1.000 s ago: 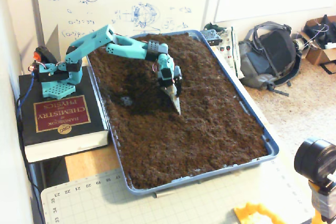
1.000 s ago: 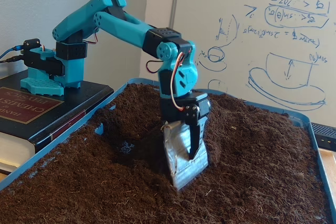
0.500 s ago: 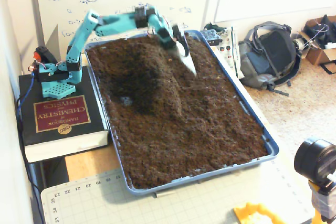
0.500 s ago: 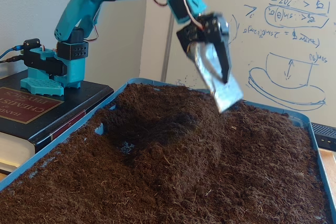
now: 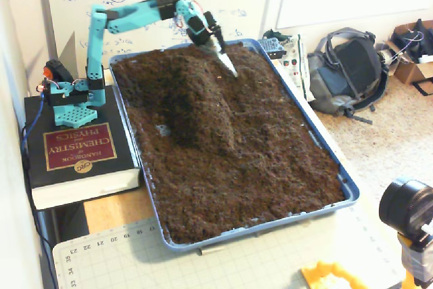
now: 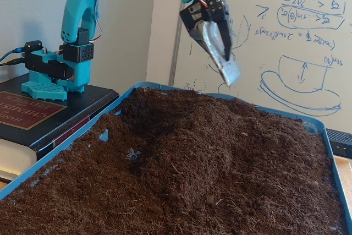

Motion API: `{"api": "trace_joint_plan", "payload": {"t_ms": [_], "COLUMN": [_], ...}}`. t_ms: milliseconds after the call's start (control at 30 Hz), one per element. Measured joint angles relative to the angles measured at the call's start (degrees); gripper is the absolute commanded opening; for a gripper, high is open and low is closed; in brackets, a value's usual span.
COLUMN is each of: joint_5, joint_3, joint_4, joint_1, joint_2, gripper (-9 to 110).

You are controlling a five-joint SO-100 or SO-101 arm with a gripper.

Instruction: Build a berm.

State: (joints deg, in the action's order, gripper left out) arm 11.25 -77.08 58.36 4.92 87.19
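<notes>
Teal gripper [image 6: 220,53] raised high above the far end of the tray, clear of the soil, with a flat silvery scoop blade [image 6: 219,54] hanging from it and tilted downward; fingers apparently clamped on the blade, though whether held or bolted on cannot be told from either fixed view. Nothing visibly heaped on the blade. Behind and beside the gripper, the teal arm [image 5: 132,17] folded up tall from its base, planted on a thick dark chemistry handbook [image 5: 78,157] just left of the tray in the higher fixed view. Below and in front of the blade, the berm [image 5: 196,103]: a raised, elongated ridge of dark crumbly soil in the far left part of the blue tray [image 5: 348,187], running toward the middle, with a shadowed hollow along its left flank and flatter soil [image 5: 270,167] spreading to the right and near end. Likely between strokes, repositioning for another scoop. For a good next pass: blade down into the flat soil well apart from the ridge, shallow bite, slow drag toward the ridge's flank, release against the crest rather than across it, avoiding the tray rim.
</notes>
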Motion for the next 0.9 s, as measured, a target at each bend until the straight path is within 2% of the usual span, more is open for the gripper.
{"api": "trace_joint_plan", "payload": {"t_ms": [533, 900], "joint_5": [0.0, 0.0], "joint_3": [-45.62, -66.97], "joint_4": [0.0, 0.0], "joint_1": [-5.01, -5.01], "joint_2": [34.28, 51.68], "gripper": [0, 0]}}
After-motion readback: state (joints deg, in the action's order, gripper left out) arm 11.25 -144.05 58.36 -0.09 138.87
